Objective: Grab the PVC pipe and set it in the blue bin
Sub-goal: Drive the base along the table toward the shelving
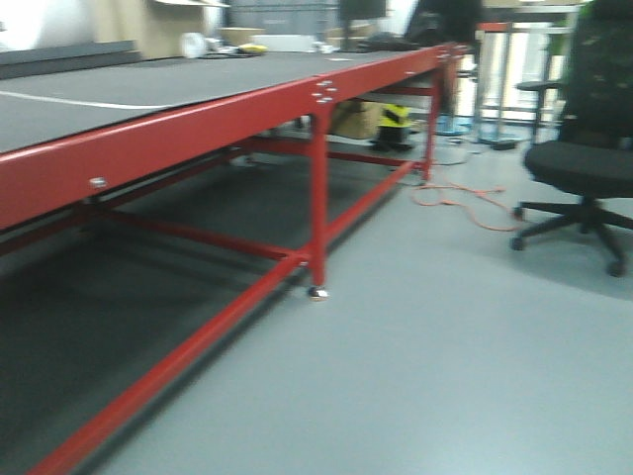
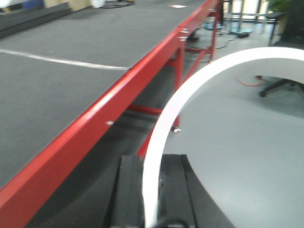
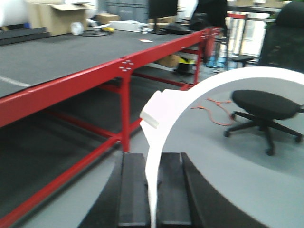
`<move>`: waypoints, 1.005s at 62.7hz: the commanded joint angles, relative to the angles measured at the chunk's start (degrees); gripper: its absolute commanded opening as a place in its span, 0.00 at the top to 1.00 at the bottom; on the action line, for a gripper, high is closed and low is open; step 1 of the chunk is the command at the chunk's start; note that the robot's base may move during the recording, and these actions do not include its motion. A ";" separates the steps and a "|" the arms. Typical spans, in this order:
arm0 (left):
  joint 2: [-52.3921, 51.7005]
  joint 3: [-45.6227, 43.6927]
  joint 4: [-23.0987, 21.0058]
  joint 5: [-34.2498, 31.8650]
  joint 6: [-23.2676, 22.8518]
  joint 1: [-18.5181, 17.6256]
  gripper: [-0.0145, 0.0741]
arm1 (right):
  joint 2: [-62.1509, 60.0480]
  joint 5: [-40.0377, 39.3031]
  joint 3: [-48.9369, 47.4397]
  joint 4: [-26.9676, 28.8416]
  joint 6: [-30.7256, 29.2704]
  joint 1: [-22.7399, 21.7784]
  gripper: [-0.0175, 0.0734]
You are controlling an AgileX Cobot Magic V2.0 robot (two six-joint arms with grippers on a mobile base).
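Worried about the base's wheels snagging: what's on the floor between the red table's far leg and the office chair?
An orange cable loops across the floor there, clearest in the front view.

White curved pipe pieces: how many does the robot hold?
2. One pipe piece is in the jaws of the left gripper; another in the right gripper. More may be hidden.

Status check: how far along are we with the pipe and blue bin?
Done: grasping. In hand: left tool shut on a white curved PVC piece, right tool shut on a second white piece. Left: placing; no blue bin shows in any view.
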 commanded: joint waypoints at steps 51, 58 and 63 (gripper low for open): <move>-0.29 -0.15 -0.35 -1.43 -0.11 -0.27 0.96 | -0.31 -1.29 0.06 0.05 -0.17 0.01 0.99; -0.29 -0.15 -0.35 -1.43 -0.11 -0.27 0.96 | -0.31 -1.29 0.06 0.05 -0.17 0.01 0.99; -0.29 -0.15 -0.35 -1.43 -0.11 -0.27 0.96 | -0.31 -1.29 0.06 0.05 -0.17 0.01 0.99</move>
